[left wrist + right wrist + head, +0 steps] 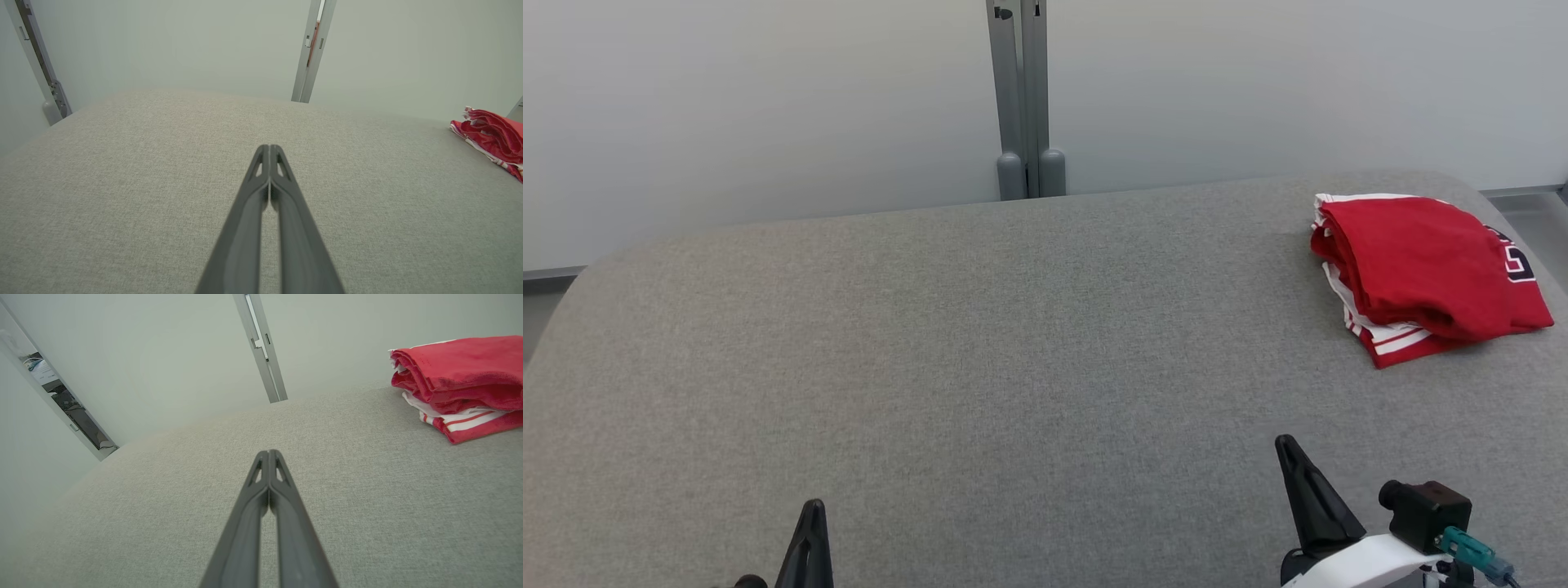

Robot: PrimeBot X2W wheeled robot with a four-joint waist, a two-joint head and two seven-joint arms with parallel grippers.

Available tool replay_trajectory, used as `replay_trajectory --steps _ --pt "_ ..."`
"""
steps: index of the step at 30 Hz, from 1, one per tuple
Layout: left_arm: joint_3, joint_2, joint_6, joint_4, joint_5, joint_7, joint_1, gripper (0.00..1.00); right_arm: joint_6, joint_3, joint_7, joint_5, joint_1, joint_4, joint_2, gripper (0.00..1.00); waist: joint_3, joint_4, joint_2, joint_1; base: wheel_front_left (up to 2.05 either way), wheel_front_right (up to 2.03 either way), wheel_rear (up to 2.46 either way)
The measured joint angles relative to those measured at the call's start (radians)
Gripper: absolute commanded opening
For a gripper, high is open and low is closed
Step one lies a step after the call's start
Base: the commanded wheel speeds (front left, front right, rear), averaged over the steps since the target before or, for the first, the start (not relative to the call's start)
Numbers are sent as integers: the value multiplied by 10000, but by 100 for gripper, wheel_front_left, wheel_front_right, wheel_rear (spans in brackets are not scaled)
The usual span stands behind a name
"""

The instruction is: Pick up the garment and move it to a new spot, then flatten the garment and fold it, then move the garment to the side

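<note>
folded garment at far right, both grippers empty

head view: red garment (pixel 1421 273), folded, white striped trim, lies at the far right of the grey padded table (pixel 980 351). left gripper (pixel 809 531) sits low left and right gripper (pixel 1311 490) low right, both well apart from it.
left wrist view: left gripper (pixel 269 149) fingers pressed together, nothing between; garment (pixel 492 136) at right edge.
right wrist view: right gripper (pixel 268 454) likewise clenched on nothing; garment (pixel 457 379) upper right.

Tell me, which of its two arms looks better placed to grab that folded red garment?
The right. The red garment lies at the grey surface's far right, on the side of the right gripper; the left gripper sits well across the surface. Both are shut and empty.
</note>
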Motion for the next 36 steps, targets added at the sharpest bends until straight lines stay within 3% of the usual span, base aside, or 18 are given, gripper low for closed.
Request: replay_trajectory --steps 16,36 --pt "217 142 -280 430 -3091 569 -694 0 0 -481 614 2708 -294 121 0 0 110 -4 0 0 0 0 0" --pt "520 253 -587 775 -6146 1185 -1389 0 -2 -1034 1283 5367 -694 226 42 0 248 -8 0 0 0 0 0"
